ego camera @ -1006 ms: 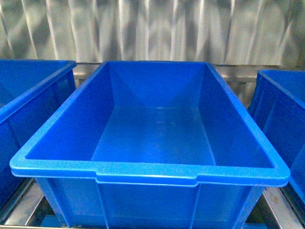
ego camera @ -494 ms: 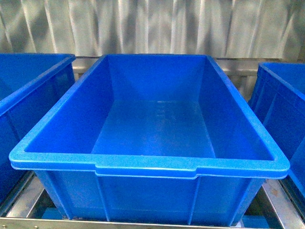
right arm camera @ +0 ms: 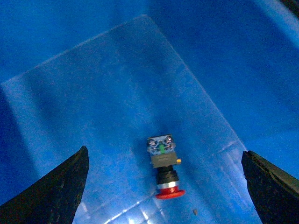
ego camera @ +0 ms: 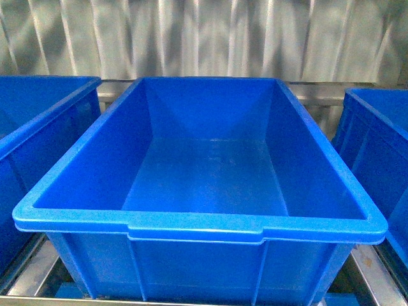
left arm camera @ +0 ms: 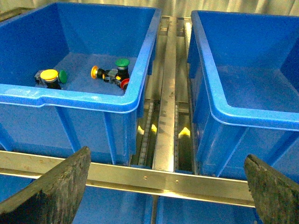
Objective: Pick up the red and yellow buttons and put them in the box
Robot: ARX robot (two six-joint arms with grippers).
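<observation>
One red button [right arm camera: 166,173] lies on its side; right gripper [right arm camera: 164,151] spread wide.

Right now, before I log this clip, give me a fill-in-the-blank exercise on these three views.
1. Front view: the middle blue bin holds ___ push-buttons.
2. Right wrist view: the lone push-button, lying on its side, has a ___ cap.
3. Left wrist view: besides yellow caps and a red cap, the stocked bin holds ___ caps.
4. The left end effector and right end effector are both ___.
Missing: no; red; green; open.
</observation>
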